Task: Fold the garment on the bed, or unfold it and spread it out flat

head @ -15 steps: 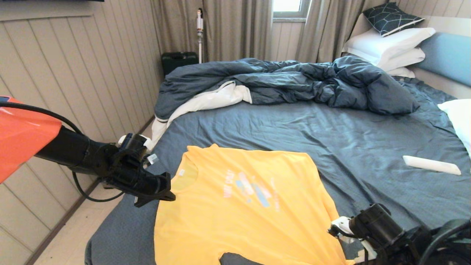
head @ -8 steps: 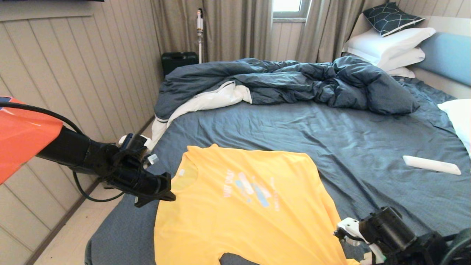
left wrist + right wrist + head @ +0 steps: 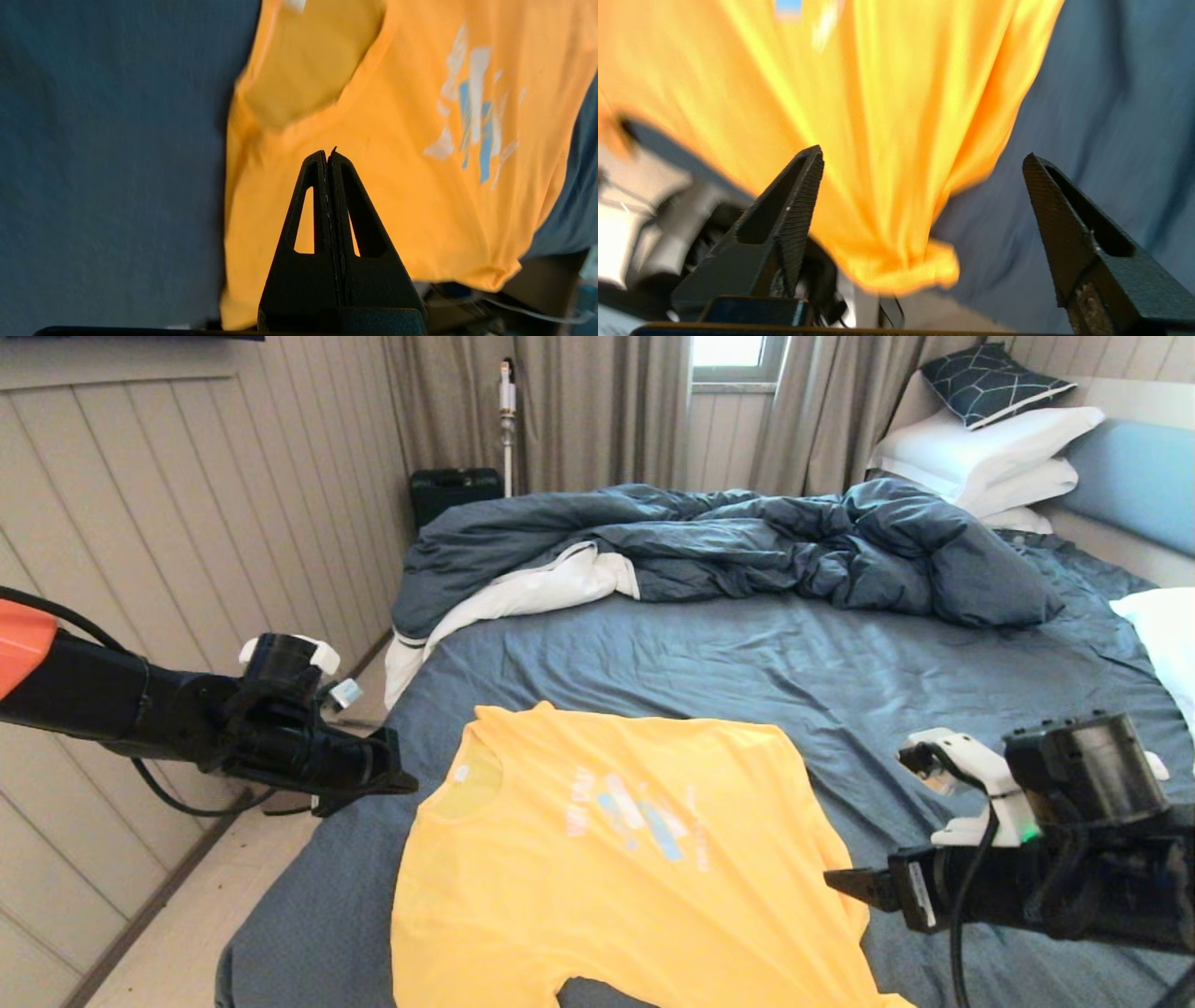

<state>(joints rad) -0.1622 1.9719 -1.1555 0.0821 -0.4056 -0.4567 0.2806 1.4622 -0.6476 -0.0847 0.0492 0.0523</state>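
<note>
The garment (image 3: 616, 868), a bright yellow T-shirt with white and light-blue print, lies spread face up on the near part of the bed (image 3: 747, 681), neck towards the left. My left gripper (image 3: 406, 784) hovers just left of the collar, shut and empty; in its wrist view the left gripper (image 3: 328, 154) is above the garment (image 3: 420, 196) below the neck opening. My right gripper (image 3: 854, 887) hangs beside the shirt's right edge. In the right wrist view the right gripper (image 3: 922, 156) is wide open above a bunched corner of the garment (image 3: 906, 270), holding nothing.
A rumpled dark-blue duvet (image 3: 728, 541) with white lining fills the far side of the bed. White pillows (image 3: 990, 448) are stacked at the headboard, with another pillow (image 3: 1162, 635) at the right edge. The panelled wall (image 3: 187, 523) and floor (image 3: 215, 915) lie left.
My right gripper has opened, let go of the shirt's right edge and lifted up and away. My left arm has drawn back to the left, off the collar, still shut.
</note>
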